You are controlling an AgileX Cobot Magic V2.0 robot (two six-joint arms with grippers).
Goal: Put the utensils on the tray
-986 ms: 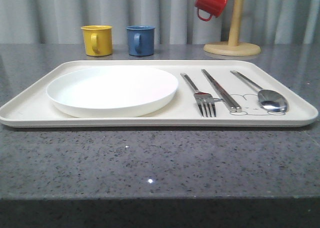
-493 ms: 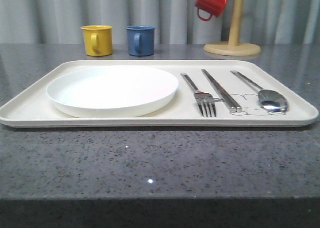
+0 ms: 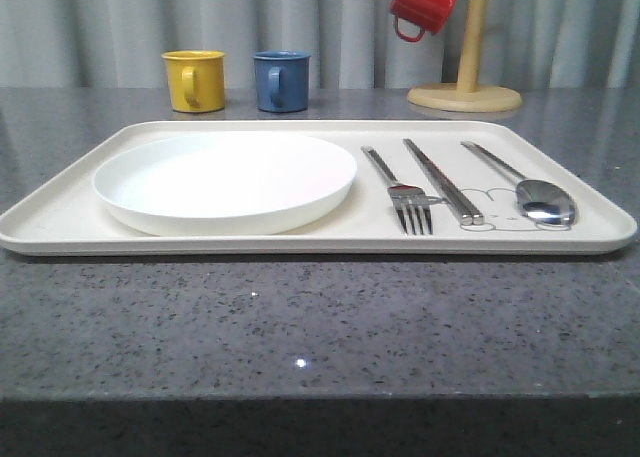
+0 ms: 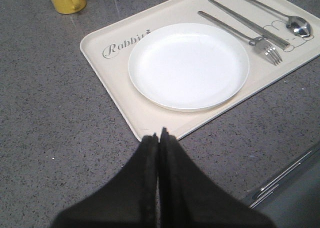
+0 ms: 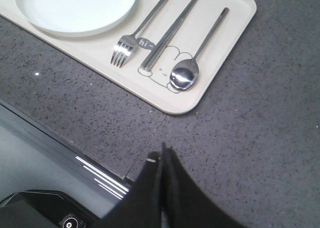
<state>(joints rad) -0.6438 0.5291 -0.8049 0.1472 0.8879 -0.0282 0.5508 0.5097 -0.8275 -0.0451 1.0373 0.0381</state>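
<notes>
on the cream tray lie the white plate, fork, chopsticks and spoon — left gripper and right gripper both pressed together, holding nothing, above the grey countertop

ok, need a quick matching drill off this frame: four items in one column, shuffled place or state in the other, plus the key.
Items:
1. plate
2. spoon
3. red mug
4. left gripper

Places or states:
A. hanging on the wooden mug stand
B. shut, holding nothing
C. left part of the tray
D. rightmost utensil on the tray

Pairs: 1-C, 2-D, 3-A, 4-B
</notes>
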